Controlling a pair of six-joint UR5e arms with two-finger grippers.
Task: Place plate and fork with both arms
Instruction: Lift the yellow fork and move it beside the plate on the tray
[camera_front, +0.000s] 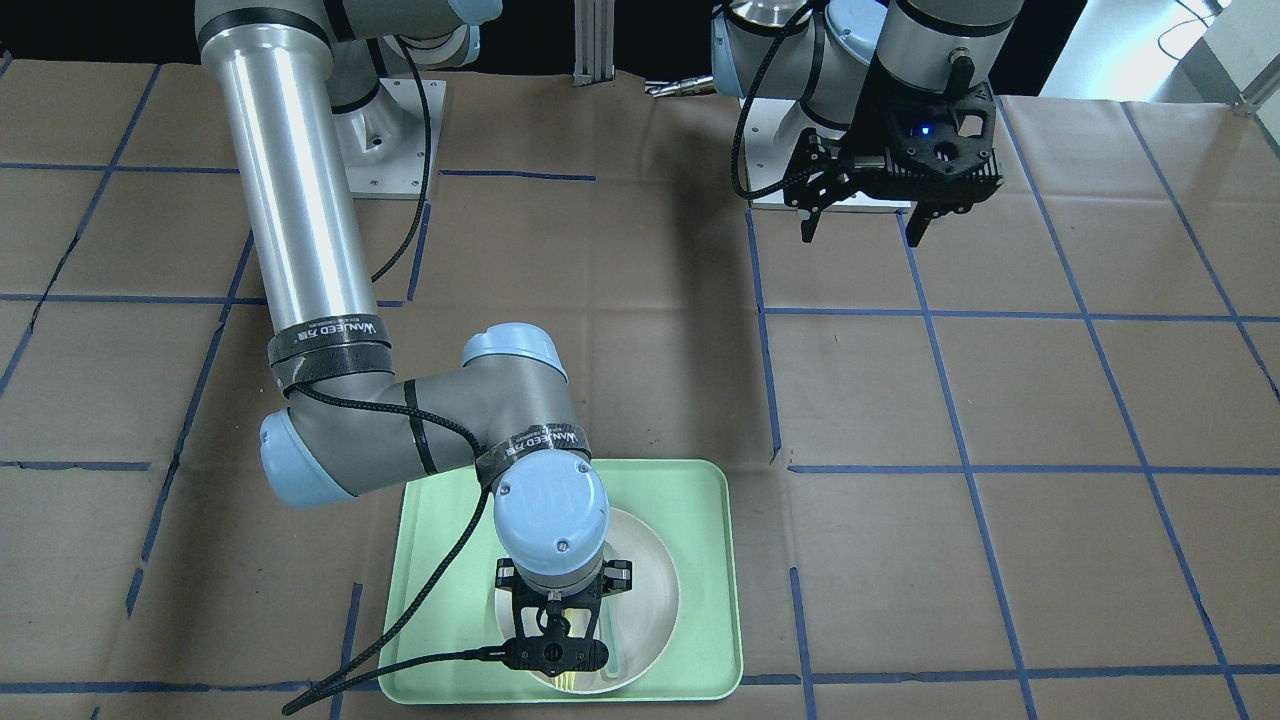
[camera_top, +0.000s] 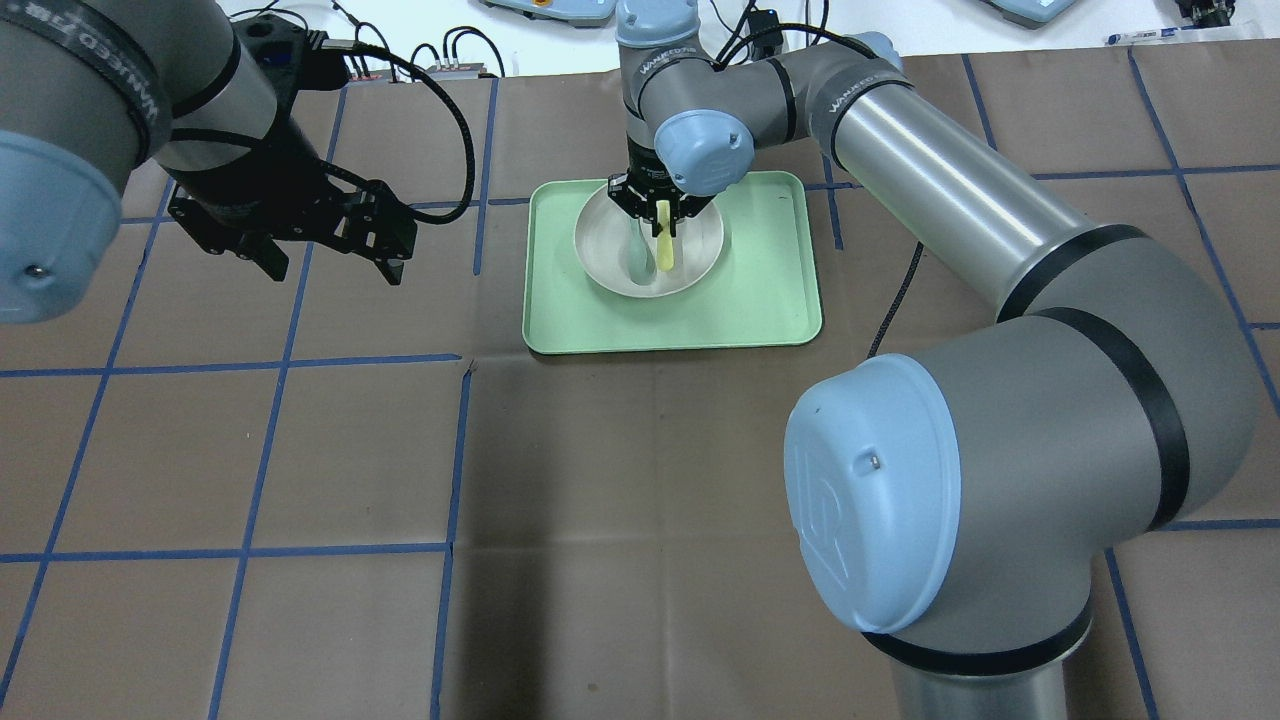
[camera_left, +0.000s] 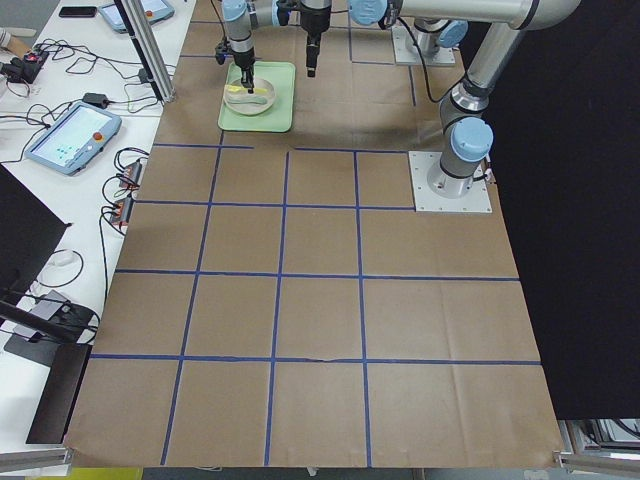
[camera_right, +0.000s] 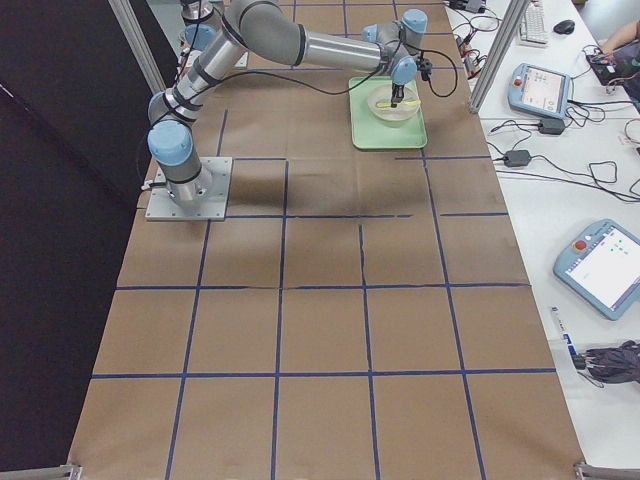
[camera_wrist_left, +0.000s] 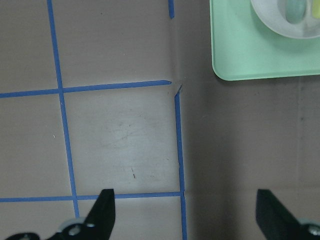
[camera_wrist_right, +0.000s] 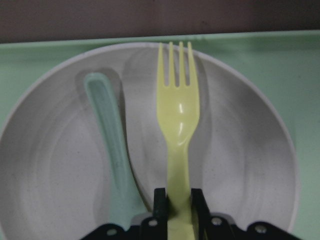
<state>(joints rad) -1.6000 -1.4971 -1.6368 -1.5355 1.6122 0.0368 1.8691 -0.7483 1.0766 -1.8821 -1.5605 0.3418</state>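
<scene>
Right gripper (camera_wrist_right: 173, 200) is closed on the handle of the fork (camera_wrist_right: 177, 110), which lies over the plate (camera_wrist_right: 240, 165). The plate already sits on the tray (camera_top: 760, 300); I think moving the fork onto the tray beside it and releasing remain. Left gripper (camera_top: 335, 262) hangs open, empty.

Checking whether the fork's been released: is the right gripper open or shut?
Shut: the right gripper clamps the fork, both fingers pressed against its handle in the wrist view, tines over the plate.
</scene>
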